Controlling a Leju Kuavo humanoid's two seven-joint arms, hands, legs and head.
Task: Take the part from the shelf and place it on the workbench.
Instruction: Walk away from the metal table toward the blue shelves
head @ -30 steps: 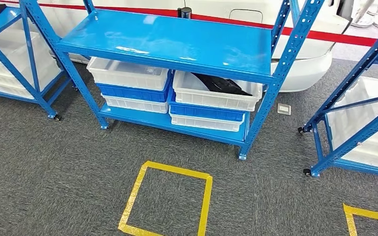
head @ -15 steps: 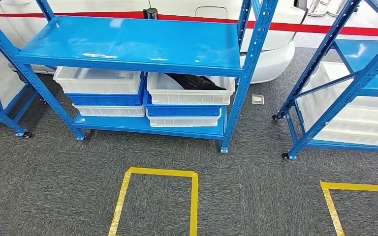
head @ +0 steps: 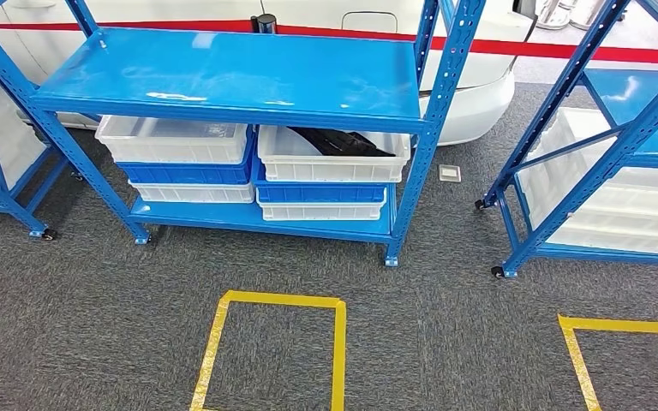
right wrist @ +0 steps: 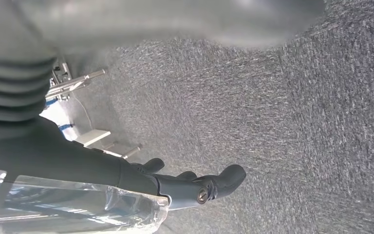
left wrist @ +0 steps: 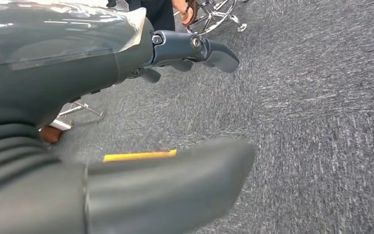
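Both hands, left hand (left wrist: 190, 51) and right hand (right wrist: 195, 185), hang empty with fingers apart, far from the long black part (head: 338, 141), which looks stiff and light; hold its middle.

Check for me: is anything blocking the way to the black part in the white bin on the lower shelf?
The upper shelf board overhangs the white bin holding the black part, so access is from the front, under it. Bare carpet lies before the rack. Both hands, left hand and right hand, hang over carpet.
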